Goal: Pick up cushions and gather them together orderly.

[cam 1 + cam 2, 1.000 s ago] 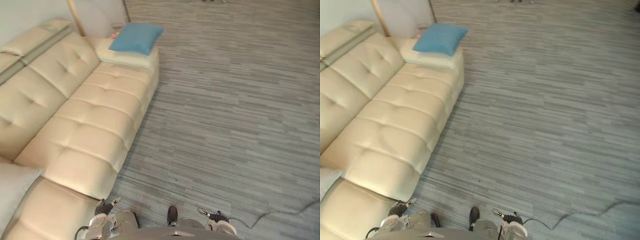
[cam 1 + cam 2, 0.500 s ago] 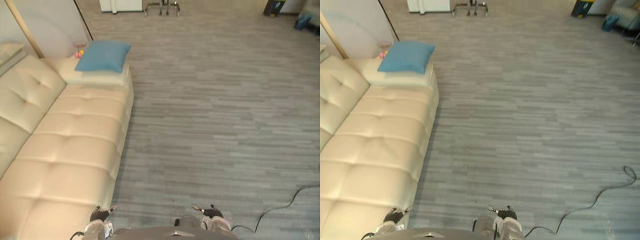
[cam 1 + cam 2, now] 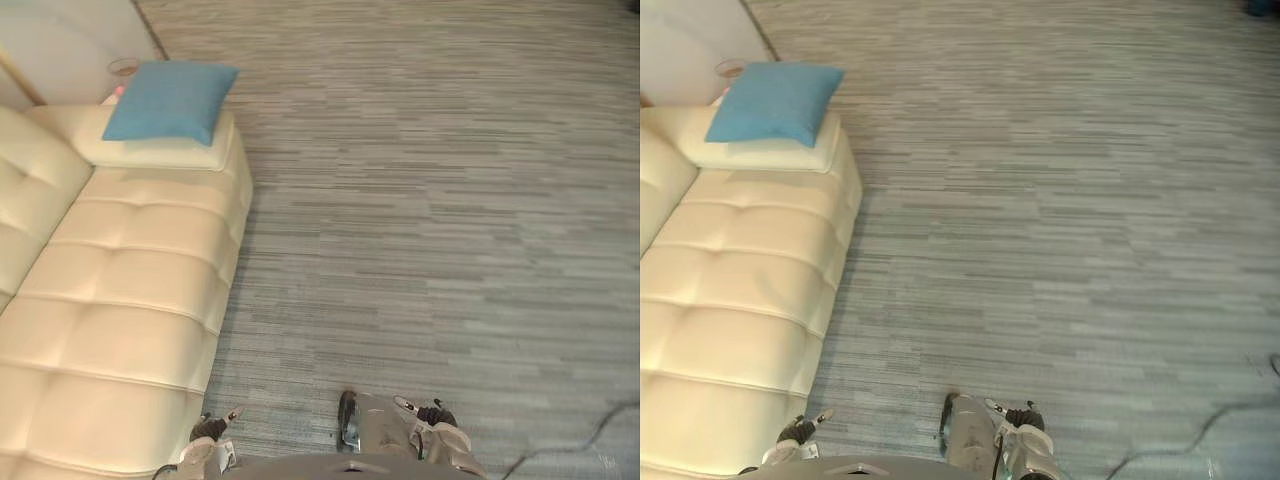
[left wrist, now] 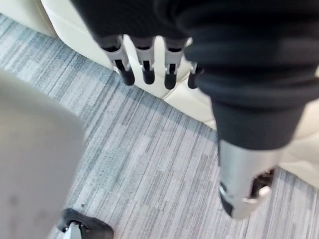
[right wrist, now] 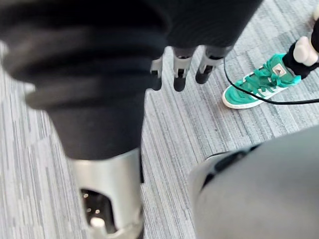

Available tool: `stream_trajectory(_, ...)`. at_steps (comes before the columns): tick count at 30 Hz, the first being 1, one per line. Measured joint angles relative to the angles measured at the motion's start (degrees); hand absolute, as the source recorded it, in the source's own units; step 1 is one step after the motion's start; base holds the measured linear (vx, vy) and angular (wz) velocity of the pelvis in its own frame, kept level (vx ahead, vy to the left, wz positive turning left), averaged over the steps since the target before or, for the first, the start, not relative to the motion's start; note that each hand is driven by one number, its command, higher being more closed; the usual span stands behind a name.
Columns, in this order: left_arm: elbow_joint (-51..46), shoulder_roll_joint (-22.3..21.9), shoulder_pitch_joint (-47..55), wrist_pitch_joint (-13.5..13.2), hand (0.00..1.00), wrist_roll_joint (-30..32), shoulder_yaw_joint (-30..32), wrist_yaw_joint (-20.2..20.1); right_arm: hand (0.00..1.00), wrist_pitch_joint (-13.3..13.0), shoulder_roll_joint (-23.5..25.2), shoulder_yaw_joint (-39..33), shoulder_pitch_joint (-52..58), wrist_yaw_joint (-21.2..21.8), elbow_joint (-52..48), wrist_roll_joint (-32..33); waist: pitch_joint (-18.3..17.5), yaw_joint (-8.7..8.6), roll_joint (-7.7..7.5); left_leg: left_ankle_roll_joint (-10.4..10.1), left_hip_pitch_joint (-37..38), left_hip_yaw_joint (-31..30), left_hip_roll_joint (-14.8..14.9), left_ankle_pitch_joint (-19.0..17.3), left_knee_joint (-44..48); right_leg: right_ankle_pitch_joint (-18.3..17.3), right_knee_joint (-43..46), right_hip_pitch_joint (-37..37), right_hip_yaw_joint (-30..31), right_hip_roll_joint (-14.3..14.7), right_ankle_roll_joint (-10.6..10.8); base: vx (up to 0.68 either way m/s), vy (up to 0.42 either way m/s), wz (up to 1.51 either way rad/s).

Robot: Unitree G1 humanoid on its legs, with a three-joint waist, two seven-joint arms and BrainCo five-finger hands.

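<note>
A blue cushion (image 3: pixel 168 100) lies on a cream pad (image 3: pixel 150 152) at the far end of the cream leather sofa (image 3: pixel 120 290). My left hand (image 3: pixel 210 431) hangs low by the sofa's front edge, far from the cushion. In the left wrist view its fingers (image 4: pixel 144 69) are straight and hold nothing, with the sofa's base past them. My right hand (image 3: pixel 431 412) hangs low over the carpet. Its fingers (image 5: pixel 179 72) are relaxed and empty.
Grey striped carpet (image 3: pixel 440 200) spreads wide to the right of the sofa. A pale wall (image 3: pixel 60 40) and a small round thing (image 3: pixel 123 67) stand behind the sofa's far end. A person's green shoe (image 5: pixel 254 82) is on the floor near my right side.
The camera has turned and tipped, so the sofa and blue cushion sit differently in the picture. The cushion itself has not moved. Both hands still hang low and empty.
</note>
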Motion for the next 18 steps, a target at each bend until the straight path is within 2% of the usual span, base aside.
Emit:
stream_trajectory(2,-1.0,-0.1,-0.1,-0.1,0.00,-0.1,0.0,0.0,0.00,0.0,-0.1,0.3,0.2,0.0,0.1,0.1,0.2,1.49,0.20,0.6,-4.6,4.2,3.4,0.0,10.6,-0.7,-2.9,4.9,0.0,1.4,-0.9,0.42,-0.149,-0.03)
stream_trajectory(3,-1.3,0.1,-0.1,-0.1,0.00,0.0,-0.2,0.0,0.00,0.4,0.0,0.6,0.3,-0.1,0.3,0.1,0.6,1.92,-0.45,0.8,-6.6,6.8,3.6,-1.0,13.0,-1.4,-5.7,8.9,0.3,1.5,-1.5,0.38,-0.082,-0.15)
stream_trajectory(4,-1.5,0.1,-0.1,-0.1,0.00,0.0,-0.3,0.0,0.00,0.6,0.0,0.8,0.3,-0.1,0.3,0.1,0.6,1.97,-0.47,0.8,-7.4,8.0,3.5,-1.7,13.0,-1.4,-7.0,10.4,0.6,1.5,-1.4,0.45,-0.030,-0.16)
stream_trajectory(6,-2.4,0.0,-0.1,-0.2,0.00,0.0,-0.4,0.0,0.00,1.0,0.1,1.1,-0.3,-0.1,0.7,0.1,0.5,2.54,-0.50,1.6,-12.4,13.1,2.5,-5.5,7.5,-0.2,-12.8,16.1,1.6,0.9,0.0,0.40,0.030,-0.28)
stream_trajectory(7,-2.9,-0.1,-0.2,-0.4,0.00,-0.1,-0.8,0.0,0.00,1.1,0.2,0.6,-0.4,-0.1,1.1,0.2,0.6,2.92,-0.61,1.7,-14.1,15.1,1.5,-6.6,0.5,0.2,-14.8,18.1,1.8,0.3,0.7,0.31,0.070,-0.23)
stream_trajectory(8,-2.9,-0.1,-0.2,-0.5,0.00,0.0,-0.8,0.0,0.00,1.2,0.2,0.4,-0.4,-0.1,1.2,0.2,0.6,2.96,-0.65,1.7,-14.5,15.5,0.8,-6.8,-3.3,0.4,-15.6,19.1,1.7,0.0,0.9,0.40,0.111,-0.16)
stream_trajectory(9,-3.1,-0.2,-0.2,-0.5,0.00,0.0,-0.8,0.0,0.00,1.2,0.4,0.1,-0.3,-0.3,1.2,0.2,0.6,3.08,-0.76,1.8,-15.1,16.4,-0.9,-6.5,-12.5,0.4,-17.3,21.2,1.4,-0.9,1.5,0.35,0.109,-0.08)
stream_trajectory(10,-3.3,-0.3,-0.3,-0.5,0.00,0.0,-0.8,0.1,0.00,1.2,0.6,0.1,-0.1,-0.6,1.1,0.2,0.6,3.09,-0.93,1.9,-15.5,16.1,-2.8,-4.6,-21.0,0.3,-19.1,23.2,1.4,-1.7,2.5,0.56,0.230,-0.08)
stream_trajectory(11,-3.5,-0.5,-0.3,-0.5,0.00,0.0,-0.8,0.0,0.00,1.2,0.8,0.1,0.1,-0.7,1.0,0.3,0.6,3.21,-1.00,1.7,-16.4,14.0,-4.9,0.0,-29.5,-0.5,-20.8,25.5,1.3,-2.3,4.1,0.58,0.292,-0.17)
stream_trajectory(12,-3.9,-0.8,-0.3,-0.5,0.00,0.0,-0.8,0.1,0.00,1.2,1.0,0.3,0.5,-0.8,1.1,0.2,0.1,4.22,-1.59,3.6,-16.1,12.2,-6.4,6.5,-30.3,-1.5,-21.8,27.1,2.0,-2.9,5.5,0.58,0.305,-0.18)
stream_trajectory(13,-3.9,-0.7,-0.3,-0.5,0.00,0.1,-0.8,0.1,0.00,1.2,1.1,0.4,0.5,-0.8,1.3,0.2,-0.1,4.39,-2.27,5.4,-16.1,12.1,-7.2,6.7,-30.1,-1.6,-22.0,27.3,2.3,-3.2,5.5,0.52,0.252,-0.07)
stream_trajectory(14,-3.9,0.4,-0.4,-0.5,0.00,0.5,-0.8,0.1,0.00,1.2,2.3,0.8,0.5,-0.8,1.7,0.2,-1.1,4.08,-3.77,6.6,-16.1,12.5,-8.9,4.4,-29.7,-0.9,-21.9,27.7,3.0,-4.9,4.5,0.43,0.182,0.11)
stream_trajectory(15,-4.0,0.6,-0.4,-0.5,0.00,0.5,-0.7,0.1,0.00,1.2,2.7,0.8,0.8,-0.8,1.7,0.2,-1.3,4.02,-4.33,7.5,-16.4,12.5,-9.0,3.8,-28.4,-0.1,-21.4,27.7,3.4,-5.4,4.4,0.54,0.238,0.19)
stream_trajectory(16,-4.6,0.8,-0.4,-0.5,0.00,0.4,-0.6,0.1,0.00,1.2,3.5,0.8,0.9,-0.8,1.6,0.2,-1.6,4.87,-5.46,8.9,-16.4,13.2,-9.0,1.1,-24.2,1.3,-18.4,27.6,5.3,-6.5,5.2,0.51,0.235,0.11)
stream_trajectory(17,-4.6,1.0,-0.4,-0.5,0.00,0.4,-0.6,0.1,0.00,1.2,3.7,0.7,1.0,-0.8,1.6,0.2,-1.8,4.99,-5.81,9.1,-16.1,13.3,-9.2,0.0,-23.3,1.6,-16.6,27.2,6.0,-6.8,5.5,0.59,0.270,-0.02)
stream_trajectory(18,-3.7,1.3,-0.4,-0.5,0.00,0.5,-0.9,0.3,0.00,0.9,3.9,0.9,0.9,-0.6,1.5,0.2,-2.2,5.06,-6.36,9.0,-13.1,13.3,-9.9,-3.6,-23.5,2.3,-4.6,23.2,7.8,-7.8,7.1,0.46,0.207,-0.10)
